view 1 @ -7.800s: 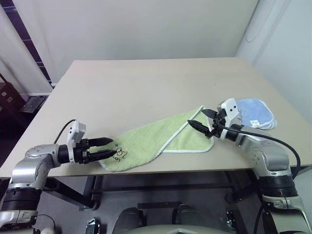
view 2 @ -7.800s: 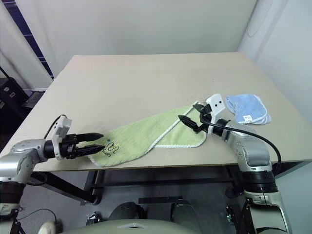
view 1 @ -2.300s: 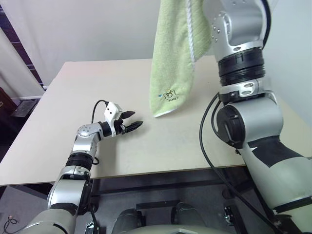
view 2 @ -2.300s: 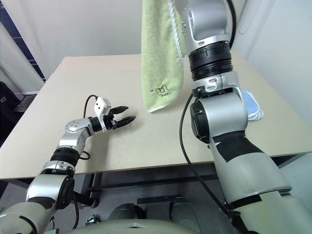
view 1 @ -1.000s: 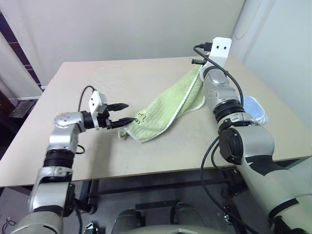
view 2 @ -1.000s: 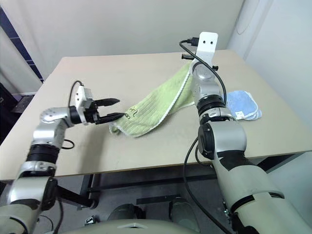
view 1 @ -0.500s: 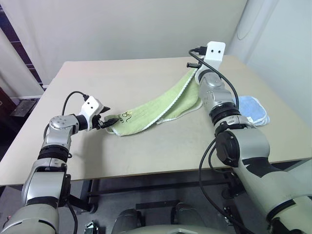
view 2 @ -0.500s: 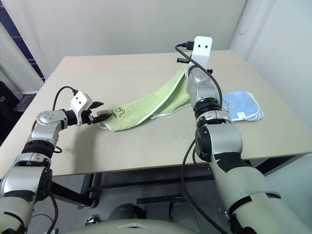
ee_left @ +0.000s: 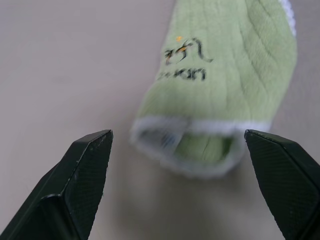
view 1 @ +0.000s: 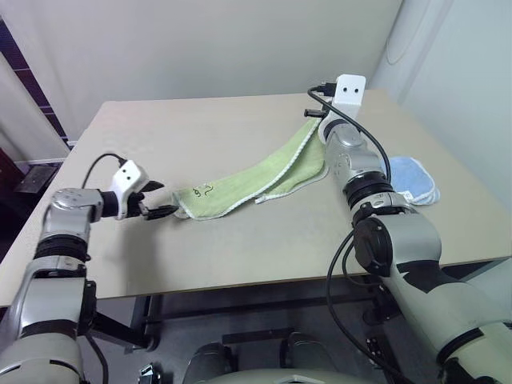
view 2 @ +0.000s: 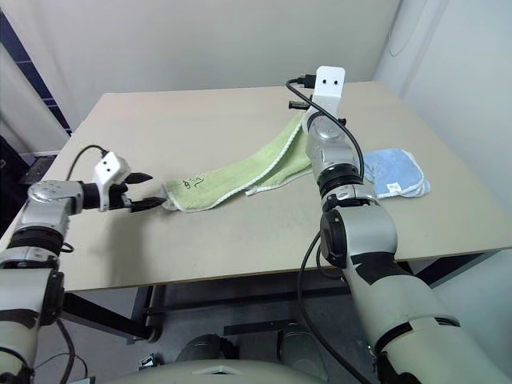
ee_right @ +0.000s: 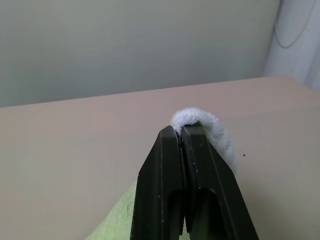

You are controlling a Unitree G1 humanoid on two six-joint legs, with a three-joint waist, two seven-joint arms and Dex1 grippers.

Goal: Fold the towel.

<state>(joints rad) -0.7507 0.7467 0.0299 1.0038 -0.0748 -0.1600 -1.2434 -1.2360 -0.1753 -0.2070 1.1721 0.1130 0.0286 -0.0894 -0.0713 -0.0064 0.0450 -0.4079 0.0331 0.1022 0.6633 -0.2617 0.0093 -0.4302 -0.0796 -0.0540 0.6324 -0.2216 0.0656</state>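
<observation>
On the beige table I see the towel stretched limp and light, my right gripper pinching its far edging, my left gripper spread wide just off its printed end, where I'd take the corner.

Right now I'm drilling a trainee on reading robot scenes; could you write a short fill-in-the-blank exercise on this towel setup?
1. The right hand is shut on the white edging of the ____ towel.
2. The left hand is ____, its fingers apart in front of the towel's end.
3. The small cloth lying beside the right arm is light ____.
4. The dark line drawing sits near the towel end closest to the ____ hand.

Missing words: green; open; blue; left
</observation>
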